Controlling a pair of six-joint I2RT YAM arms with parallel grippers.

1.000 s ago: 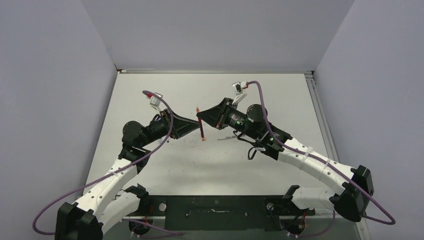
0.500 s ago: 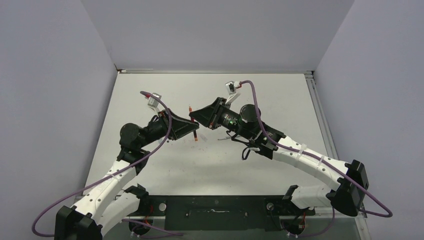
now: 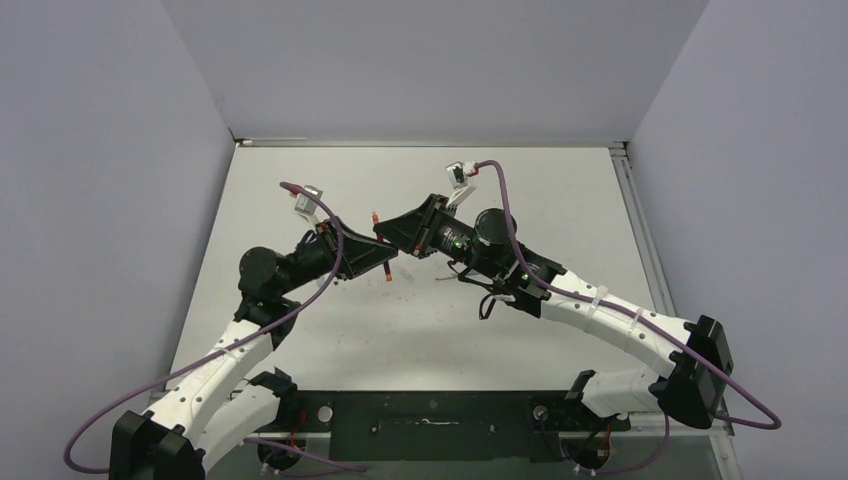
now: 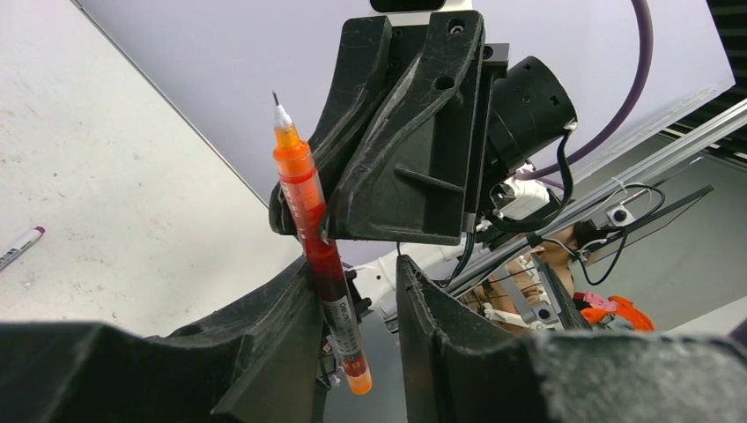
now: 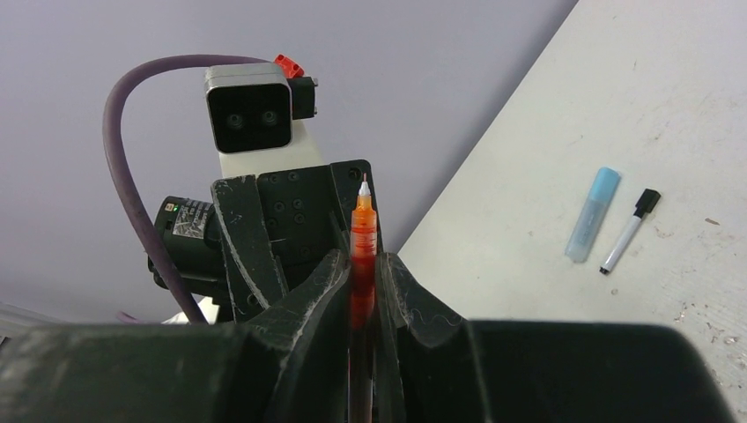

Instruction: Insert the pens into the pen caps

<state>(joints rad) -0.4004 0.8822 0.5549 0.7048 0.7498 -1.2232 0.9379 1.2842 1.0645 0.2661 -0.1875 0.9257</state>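
A red pen (image 4: pixel 299 181) stands nearly upright in mid-air above the table, bare tip up. My right gripper (image 5: pixel 363 260) is shut on its middle. My left gripper (image 4: pixel 357 273) is open around the pen's lower part: the pen rests against one finger (image 4: pixel 273 326), and a gap shows between it and the other finger (image 4: pixel 440 335). In the top view the two grippers meet over the table's middle, left (image 3: pixel 388 262) and right (image 3: pixel 383 233). A light-blue pen cap (image 5: pixel 593 214) lies on the table beside a pale pen with black ends (image 5: pixel 627 231).
A pale pen with a dark tip (image 4: pixel 19 247) lies on the white table (image 3: pixel 330 330). Grey walls stand at the back and on both sides. A metal rail (image 3: pixel 640 240) runs along the right edge of the table.
The right arm has carried the red pen leftward to the left gripper. The left gripper's jaws have narrowed around the pen's lower end.
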